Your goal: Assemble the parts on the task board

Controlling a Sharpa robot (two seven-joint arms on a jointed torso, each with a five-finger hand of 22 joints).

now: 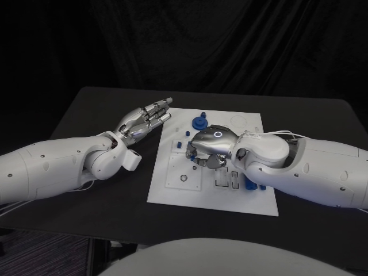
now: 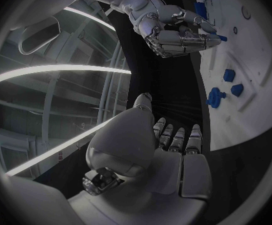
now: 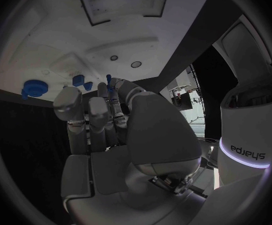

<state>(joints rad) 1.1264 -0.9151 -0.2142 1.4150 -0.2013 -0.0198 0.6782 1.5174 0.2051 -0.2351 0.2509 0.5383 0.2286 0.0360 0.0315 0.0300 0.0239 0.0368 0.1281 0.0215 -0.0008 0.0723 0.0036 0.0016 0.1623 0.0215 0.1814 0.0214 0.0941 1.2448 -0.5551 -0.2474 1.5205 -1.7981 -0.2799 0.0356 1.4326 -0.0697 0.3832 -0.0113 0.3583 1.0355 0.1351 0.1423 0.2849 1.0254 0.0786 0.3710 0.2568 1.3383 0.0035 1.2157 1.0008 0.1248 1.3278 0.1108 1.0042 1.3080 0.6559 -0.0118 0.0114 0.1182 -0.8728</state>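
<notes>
While the left robot hand (image 1: 145, 122) is held spread beside the board (image 1: 174, 190), a small blue part (image 2: 221, 37) is pinched by the right robot hand (image 1: 207, 148).

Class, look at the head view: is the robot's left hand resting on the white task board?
No: the left hand is beside the task board, over the black table, fingers extended, holding nothing.

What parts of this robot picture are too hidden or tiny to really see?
- Head view: the right hand covers the middle of the task board, so whatever lies under it is hidden.
- Left wrist view: a small blue piece shows at the right hand's fingertips; whether it is pinched cannot be told.
- Head view: the board's small holes and markings are too tiny to read.
- The left hand hovers off the board, holding nothing.
</notes>
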